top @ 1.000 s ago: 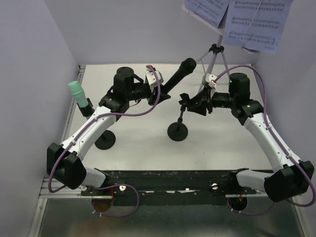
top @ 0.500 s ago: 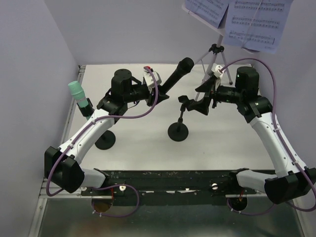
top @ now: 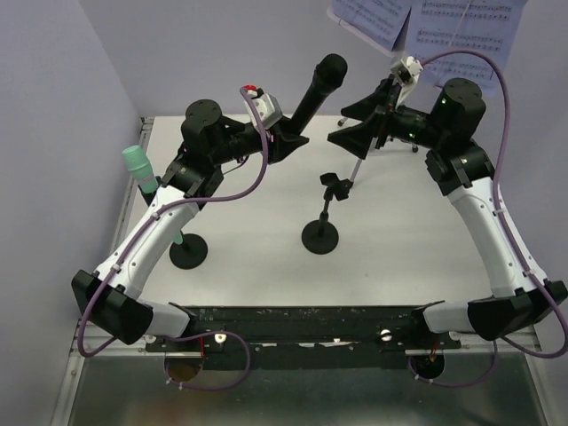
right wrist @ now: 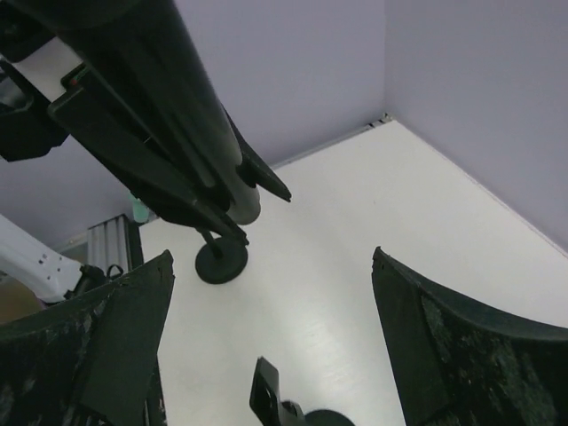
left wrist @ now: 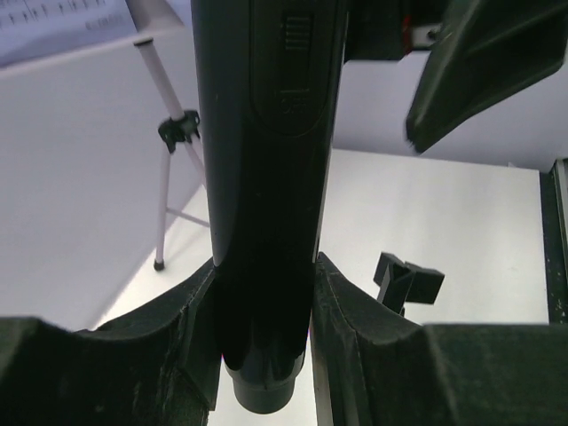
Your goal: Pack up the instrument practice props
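My left gripper (top: 288,142) (left wrist: 264,328) is shut on the black microphone (top: 315,89) (left wrist: 266,177), which points up and to the back, clear of the table. My right gripper (top: 353,126) (right wrist: 271,328) hangs open to the right of it with nothing between its fingers. Below them stands a short black pole (top: 323,217) with an empty clip (left wrist: 406,280) (right wrist: 271,399). The mint-green microphone (top: 138,167) sits in the second pole (top: 188,251) (right wrist: 220,262) at the left. Sheet-music pages (top: 448,35) rest on the tripod (left wrist: 173,133) at the back right, mostly in plain view.
Purple walls close in the white table (top: 399,248) on the left, back and right. A black rail (top: 302,319) runs along the near edge by the arm bases. Purple cables loop off both wrists.
My right gripper opened, let go of the middle pole and rose toward the back. My left arm lifted the black microphone up, away from the pole's clip.
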You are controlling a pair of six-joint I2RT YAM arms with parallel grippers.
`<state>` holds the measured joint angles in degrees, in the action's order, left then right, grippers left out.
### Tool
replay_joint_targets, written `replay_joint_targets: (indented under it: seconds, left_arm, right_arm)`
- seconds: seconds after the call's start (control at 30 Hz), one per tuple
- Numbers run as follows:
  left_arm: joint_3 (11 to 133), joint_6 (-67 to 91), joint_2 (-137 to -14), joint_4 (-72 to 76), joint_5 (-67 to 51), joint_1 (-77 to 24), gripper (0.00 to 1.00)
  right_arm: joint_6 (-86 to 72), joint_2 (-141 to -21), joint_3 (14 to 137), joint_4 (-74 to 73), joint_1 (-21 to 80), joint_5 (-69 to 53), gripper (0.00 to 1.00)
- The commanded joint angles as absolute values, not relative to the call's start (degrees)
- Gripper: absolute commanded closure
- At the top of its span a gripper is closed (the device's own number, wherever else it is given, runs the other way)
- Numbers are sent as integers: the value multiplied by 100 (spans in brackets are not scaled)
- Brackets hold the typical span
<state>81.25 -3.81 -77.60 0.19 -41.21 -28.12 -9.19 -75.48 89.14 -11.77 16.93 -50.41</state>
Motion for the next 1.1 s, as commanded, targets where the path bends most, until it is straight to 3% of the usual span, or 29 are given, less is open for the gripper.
replay_joint_targets:
  seconds: [0.0, 0.4, 0.67, 1.0, 1.03, 1.07]
  left_arm:
    - [8516, -246, -7884, 184, -4131, -2821, 100]
    - [8525, -53, -7831, 158, -4342, -2883, 100]
    - [8525, -149, -7814, 123, -4526, -3059, 100]
    - [8464, -263, -7770, 149, -4438, -3059, 100]
    - [8464, -290, -7778, 115, -4438, -3059, 96]
    - [8464, -325, -7787, 106, -4421, -3059, 83]
  right_arm:
    - [-1730, -8032, 9710, -502, 2065, -4896, 2]
    - [-2522, -8613, 10371, 360, 2513, -5195, 2]
    - [-2496, -9070, 10889, 431, 2812, -5001, 17]
    - [-2277, -9009, 10916, 132, 2874, -4957, 78]
    - [-2207, -8983, 10916, 62, 2874, -4914, 85]
    - [-2093, -8948, 10925, 9, 2865, -4870, 94]
